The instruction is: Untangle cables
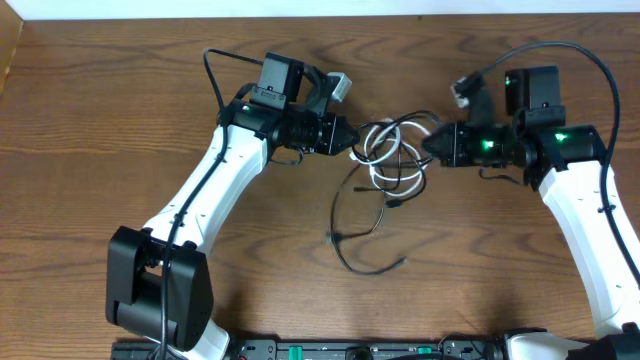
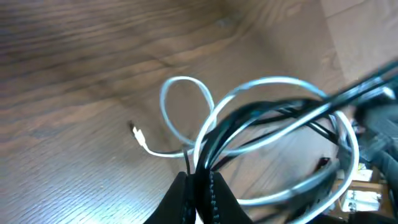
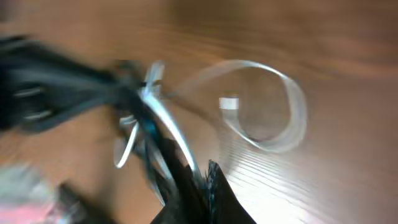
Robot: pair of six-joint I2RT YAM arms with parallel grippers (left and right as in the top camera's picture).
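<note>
Left pincer [image 1: 350, 139] clenched on the tangled thin black and white cords [image 1: 388, 150]; right pincer [image 1: 424, 145] grips the same bundle above the brown wooden surface [image 1: 100, 130].

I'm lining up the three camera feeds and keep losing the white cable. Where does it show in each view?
Overhead: white cable coiled at table centre, between both grippers.
Left wrist: pale loops across the middle and right, small plug end at left, rising from the left gripper.
Right wrist: blurred pale loop at upper right, above the right gripper.
Shared landmark: the black cable tangled through it.
</note>
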